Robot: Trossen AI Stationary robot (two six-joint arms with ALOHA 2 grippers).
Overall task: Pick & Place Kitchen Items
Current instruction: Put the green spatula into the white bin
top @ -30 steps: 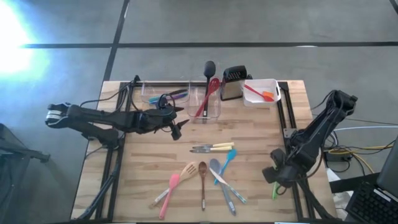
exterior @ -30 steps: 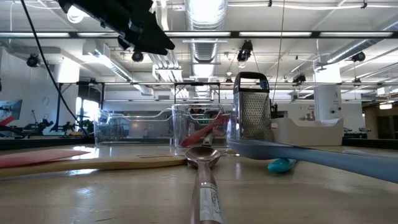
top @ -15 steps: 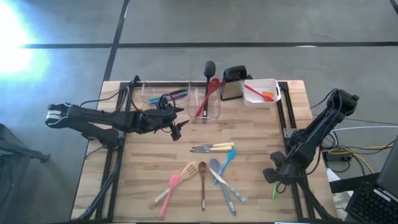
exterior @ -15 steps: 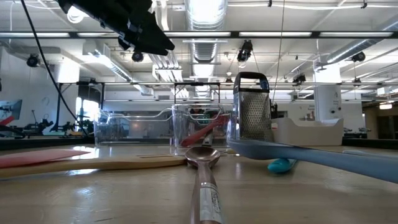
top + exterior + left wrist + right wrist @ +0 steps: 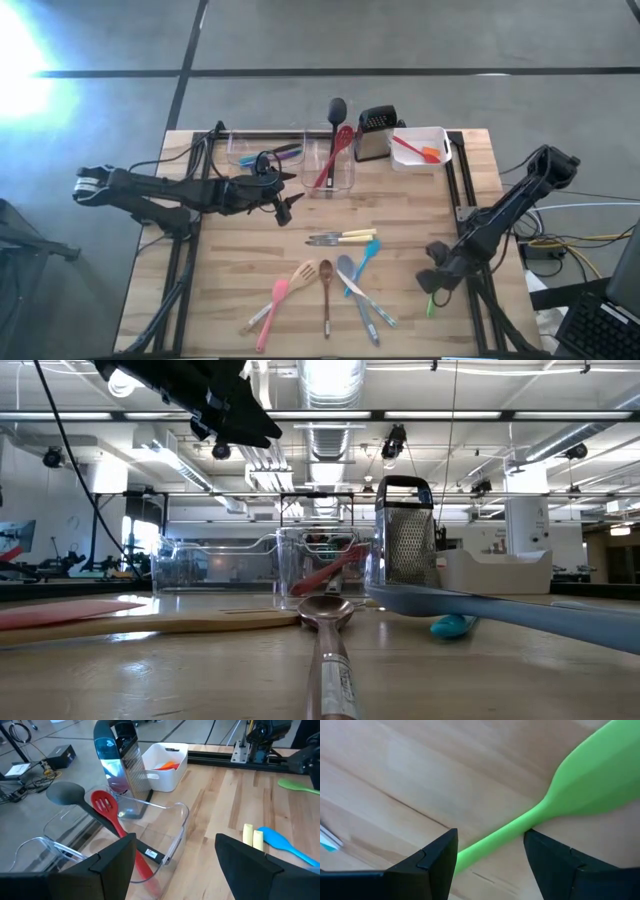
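Note:
A green spatula (image 5: 590, 785) is held in my right gripper, low over the wooden table near its right edge. My right gripper (image 5: 436, 284) points down, its fingers on the handle (image 5: 492, 841) just behind the blade. My left gripper (image 5: 285, 206) hangs open above the table's left half, next to a clear tub (image 5: 333, 172) with a black ladle (image 5: 67, 795) and a red slotted spoon (image 5: 107, 810) leaning in it. Yellow-handled knives (image 5: 345, 238), a blue spoon (image 5: 366, 258), wooden spoons (image 5: 325, 288), a pink spatula (image 5: 272, 308) and a grey spatula (image 5: 352, 285) lie loose in the near middle. My right gripper holds the green spatula's handle from above, its fingers (image 5: 432, 862) lying across it where the handle widens into the blade. The spatula moves with the gripper.
A steel grater (image 5: 375, 133) and a white tub (image 5: 432, 135) holding an orange-red tool stand at the far edge. A second clear tub (image 5: 258, 152) sits at the far left. Black rails (image 5: 462, 190) run along both table sides. Bare wood lies between the knives and the tubs.
My right gripper has sunk toward the table and shifted a little toward its left edge, carrying the green spatula down with it, its fingers staying on the handle.

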